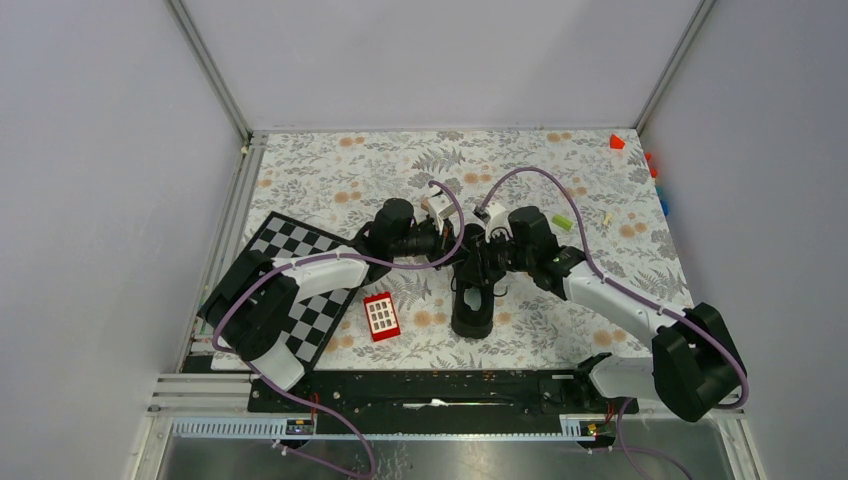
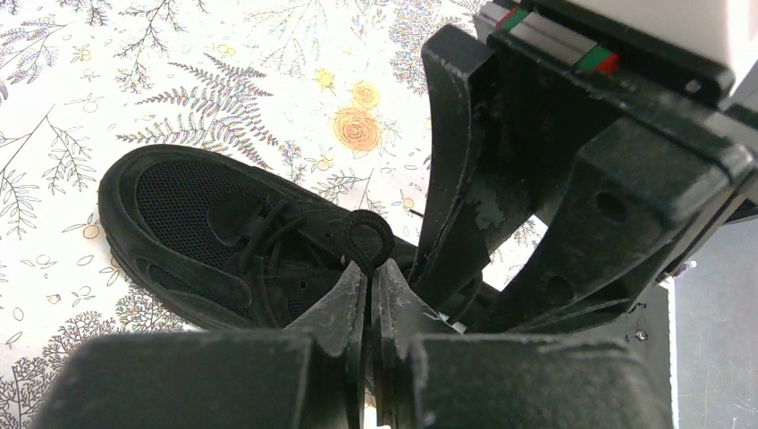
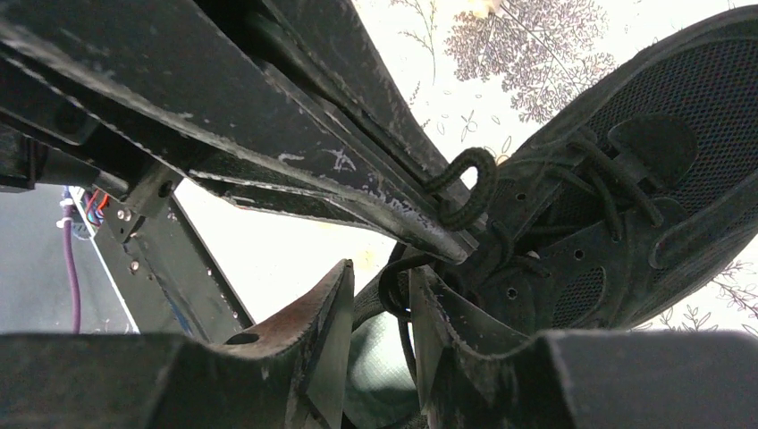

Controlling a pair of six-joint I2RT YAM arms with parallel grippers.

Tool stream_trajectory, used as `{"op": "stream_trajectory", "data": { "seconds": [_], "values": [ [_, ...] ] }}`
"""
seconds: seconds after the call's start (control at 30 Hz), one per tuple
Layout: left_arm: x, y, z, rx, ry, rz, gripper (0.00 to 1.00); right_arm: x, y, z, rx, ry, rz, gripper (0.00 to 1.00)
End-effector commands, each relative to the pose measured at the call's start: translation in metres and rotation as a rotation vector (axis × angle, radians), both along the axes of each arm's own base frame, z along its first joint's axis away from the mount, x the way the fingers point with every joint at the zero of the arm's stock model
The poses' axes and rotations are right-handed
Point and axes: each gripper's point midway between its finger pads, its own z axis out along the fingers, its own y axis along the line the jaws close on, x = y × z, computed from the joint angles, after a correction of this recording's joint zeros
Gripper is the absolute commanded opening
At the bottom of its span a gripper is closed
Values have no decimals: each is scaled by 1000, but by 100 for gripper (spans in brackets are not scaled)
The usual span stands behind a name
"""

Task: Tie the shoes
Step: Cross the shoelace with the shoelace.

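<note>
L. gripper (image 2: 373, 273): fingers pressed shut, pinching a thin black lace loop (image 2: 349, 234) lifted just above the tongue. R. gripper (image 3: 380, 268): jaws part-open, a second lace strand (image 3: 391, 290) lying in the gap, not clamped; tips just beside the L. gripper, over the collar. Shoe (image 1: 472, 318): single low-top sneaker, all black; mesh toe panel and sides w/ smooth overlays, punched eyelet rows, thin round laces criss-crossed, untied; pale grey insole (image 1: 472, 297) visible thru the opening. Standing on its sole near table centre, directly below both grippers, toe away from the arm bases. Floral-print table cover (image 1: 330, 170) beneath. Red block w/ white squares (image 1: 381, 316) near the shoe's left side, not touching; checkerboard (image 1: 300, 270) further left, under the L. arm.
</note>
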Motion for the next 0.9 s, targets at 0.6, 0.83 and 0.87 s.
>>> {"op": "stream_trajectory", "data": {
  "seconds": [0.6,0.83,0.87],
  "values": [
    [6,-8,25,-59,-56,-13,0,9,-5,-2,-101,-59,-17,29],
    [5,-9,25,-61,-50,-16,0,10,-8,-2,-130,-87,-31,0],
    [5,-8,25,-61,-50,-16,0,10,-9,-1,-131,-94,-39,0]
  ]
}}
